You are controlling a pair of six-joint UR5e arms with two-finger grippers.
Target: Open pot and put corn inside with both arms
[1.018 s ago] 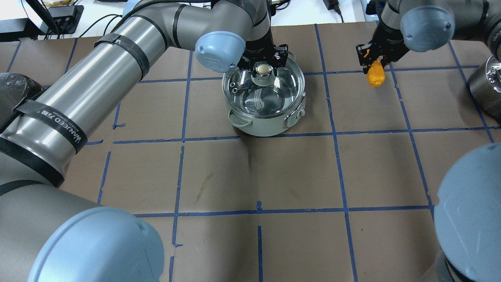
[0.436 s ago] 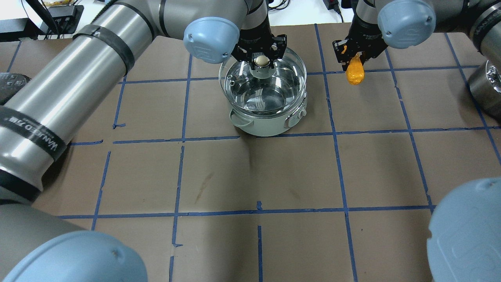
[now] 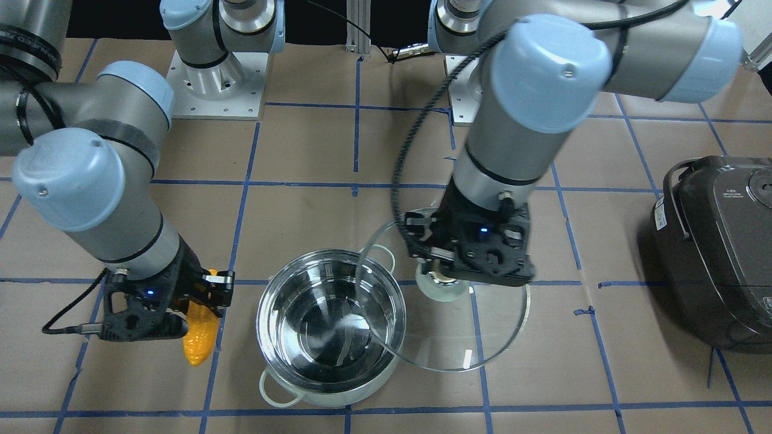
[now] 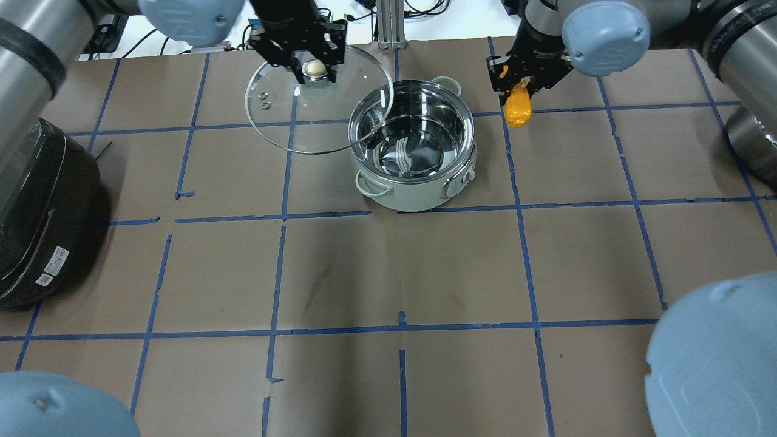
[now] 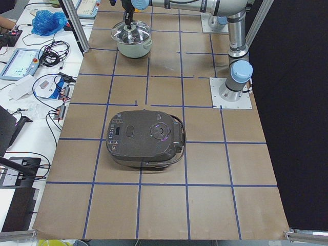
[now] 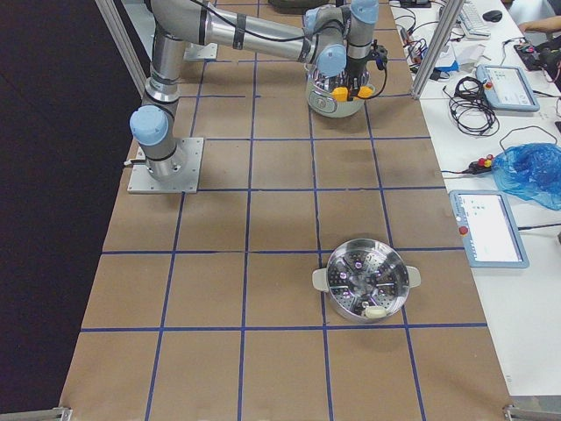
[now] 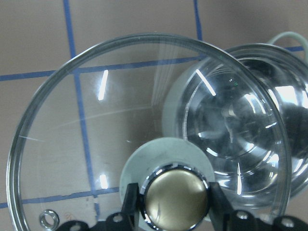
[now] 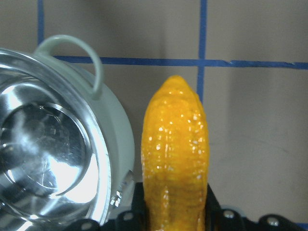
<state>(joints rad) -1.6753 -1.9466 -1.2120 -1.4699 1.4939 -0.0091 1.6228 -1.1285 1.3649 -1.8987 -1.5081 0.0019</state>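
Two loads: lid (image 4: 285,121) and corn (image 4: 518,110) are held, one per gripper.
Left gripper (image 4: 315,70): closed on the lid's knob (image 4: 313,67); the lid is held offset, its edge over the pot's rim.
Right gripper (image 4: 516,85): clamped on the corn, just beside the pot.
Pot (image 4: 419,191): uncovered.

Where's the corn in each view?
Exterior front-facing: corn at lower left, just left of the pot.
Overhead exterior: corn at upper right, right of the pot.
Exterior left: cannot make it out.
Exterior right: corn at top centre, tiny, in front of the pot.
Left wrist: not in it.
Right wrist: corn at centre, pot at left.
Shared landmark: the open steel pot.
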